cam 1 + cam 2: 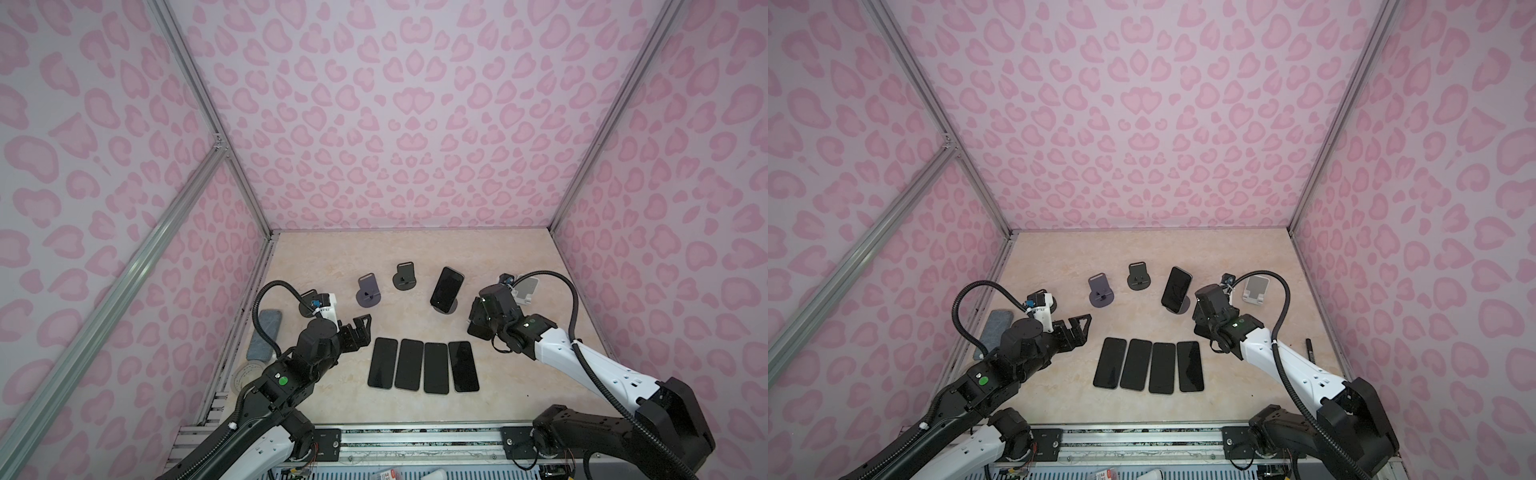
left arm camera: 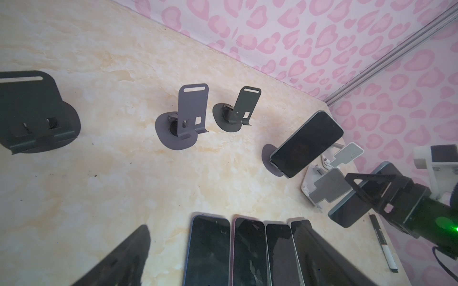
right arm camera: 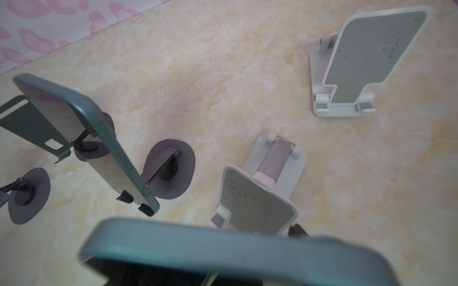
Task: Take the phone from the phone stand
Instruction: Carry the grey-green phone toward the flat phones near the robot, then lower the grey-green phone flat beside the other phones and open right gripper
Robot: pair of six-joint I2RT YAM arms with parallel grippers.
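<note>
Two arms reach over the pale marbled table (image 1: 374,253) from its near edge. The left arm (image 1: 266,395) works on the left side, and the left gripper (image 1: 360,330) hangs above the table with its jaws wide apart and nothing between them. The right arm (image 1: 582,361) comes in from the right. The right gripper (image 2: 357,187) is clamped on the long side edges of the held phone (image 2: 347,213), which is tilted and close to the near white stand (image 3: 257,198) but does not rest on it. That stand carries nothing.

Between the arms, a row of four phones (image 1: 436,368) lies flat, screens up, side by side. A grey pad (image 1: 266,330) lies at the left edge of the table.

Behind the row, the standing phone (image 1: 446,289) leans on the phone stand (image 1: 454,308), which has a round dark base. Its screen is dark.

To the left of it stand a grey-purple stand (image 1: 368,293) and a darker stand (image 1: 404,277), both bare. One more dark stand (image 2: 37,111) is partly hidden behind the left wrist in the top views. The far white stand (image 3: 366,62) is bare too.

A black marker (image 1: 1309,349) lies near the right wall.
</note>
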